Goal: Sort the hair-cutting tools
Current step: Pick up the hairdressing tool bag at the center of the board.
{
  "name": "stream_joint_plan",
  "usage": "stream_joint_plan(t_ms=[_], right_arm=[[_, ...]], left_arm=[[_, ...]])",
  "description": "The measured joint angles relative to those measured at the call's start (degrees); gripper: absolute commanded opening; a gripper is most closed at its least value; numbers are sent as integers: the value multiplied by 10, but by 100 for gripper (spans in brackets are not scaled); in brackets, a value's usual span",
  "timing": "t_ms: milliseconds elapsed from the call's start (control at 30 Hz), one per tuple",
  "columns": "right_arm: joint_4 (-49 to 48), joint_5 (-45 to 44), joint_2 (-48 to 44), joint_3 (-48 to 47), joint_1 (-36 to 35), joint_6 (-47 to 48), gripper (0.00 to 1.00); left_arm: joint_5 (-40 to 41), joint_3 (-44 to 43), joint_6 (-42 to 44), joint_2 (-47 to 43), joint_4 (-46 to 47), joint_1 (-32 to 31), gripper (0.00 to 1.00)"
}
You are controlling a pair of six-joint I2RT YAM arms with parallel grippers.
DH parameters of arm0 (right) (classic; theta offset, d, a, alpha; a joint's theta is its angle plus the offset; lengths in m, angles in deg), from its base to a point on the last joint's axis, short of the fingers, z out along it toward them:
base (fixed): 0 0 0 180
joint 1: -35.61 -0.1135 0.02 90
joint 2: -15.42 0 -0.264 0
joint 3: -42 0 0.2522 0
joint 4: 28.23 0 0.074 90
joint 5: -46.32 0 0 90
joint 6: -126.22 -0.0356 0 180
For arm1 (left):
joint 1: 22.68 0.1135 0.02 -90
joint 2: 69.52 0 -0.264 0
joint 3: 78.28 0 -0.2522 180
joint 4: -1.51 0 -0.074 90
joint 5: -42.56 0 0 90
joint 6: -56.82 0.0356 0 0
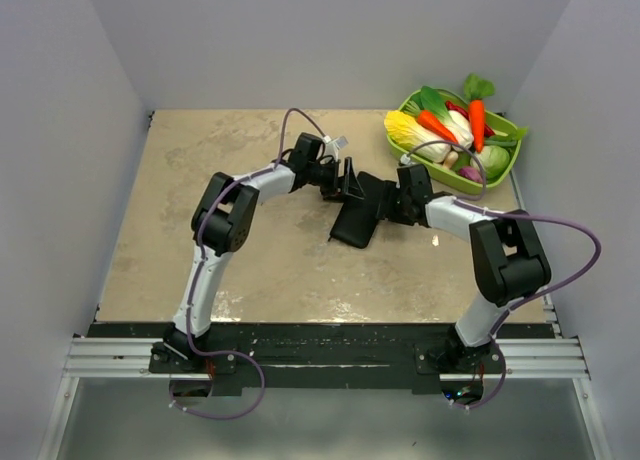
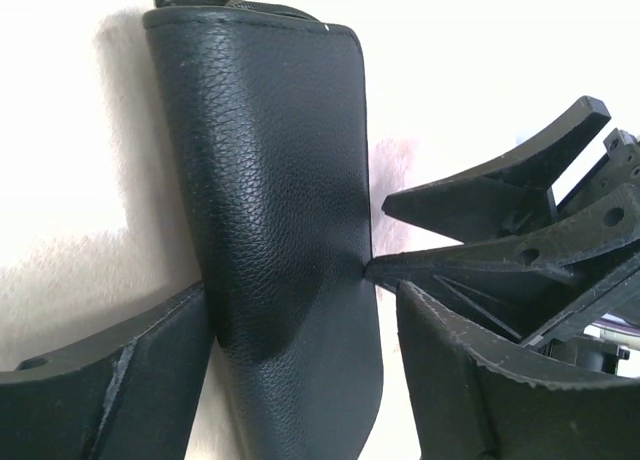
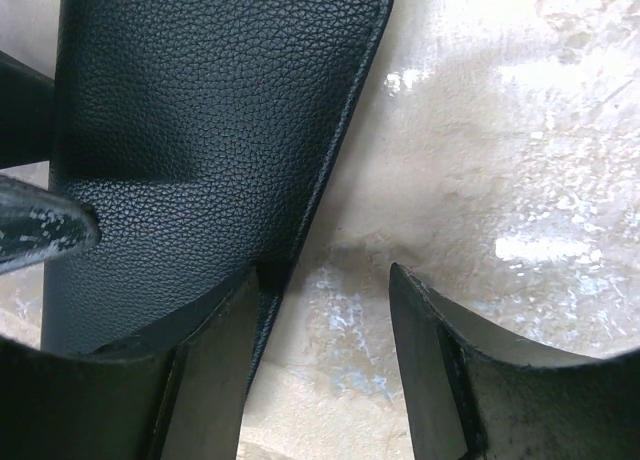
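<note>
No comb and no scissors show in any view. A flat black leather case [image 1: 358, 220] lies shut at the table's middle. My left gripper [image 1: 349, 184] is open at its far end. In the left wrist view the left gripper [image 2: 300, 290] straddles the case [image 2: 270, 180], its left finger [image 2: 120, 380] against the case's edge. My right gripper [image 1: 396, 206] is open at the case's right side. In the right wrist view the right gripper [image 3: 323, 272] has its left finger [image 3: 200, 380] on the case's edge [image 3: 200, 130] and its right finger over bare table.
A green basket [image 1: 462, 183] of toy vegetables stands at the back right corner. White walls close in the beige table [image 1: 250, 250] on three sides. The two grippers' fingers nearly touch over the case; the right gripper's fingers [image 2: 500, 250] show in the left wrist view.
</note>
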Motion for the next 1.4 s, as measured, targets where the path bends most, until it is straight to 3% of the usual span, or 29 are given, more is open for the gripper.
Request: stream_joint_plan(t_ms=[300, 733, 867, 933, 1033, 1267, 1400], right_arm=[[-17, 1, -12, 23, 9, -7, 57], [-27, -3, -31, 50, 28, -17, 57], [-25, -5, -32, 51, 30, -17, 57], [-26, -5, -33, 52, 30, -17, 57], [-22, -13, -39, 56, 30, -16, 57], [16, -20, -74, 73, 30, -9, 58], [54, 4, -152, 79, 30, -1, 58]], left_arm=[[-13, 9, -17, 7, 37, -7, 68], [-118, 111, -136, 7, 209, -44, 55], [-114, 111, -147, 11, 212, -43, 42], [-110, 111, -149, 13, 210, -42, 30], [-103, 114, -154, 14, 205, -42, 23], [-91, 117, -162, 9, 202, -42, 19], [-42, 129, -162, -23, 163, -45, 20]])
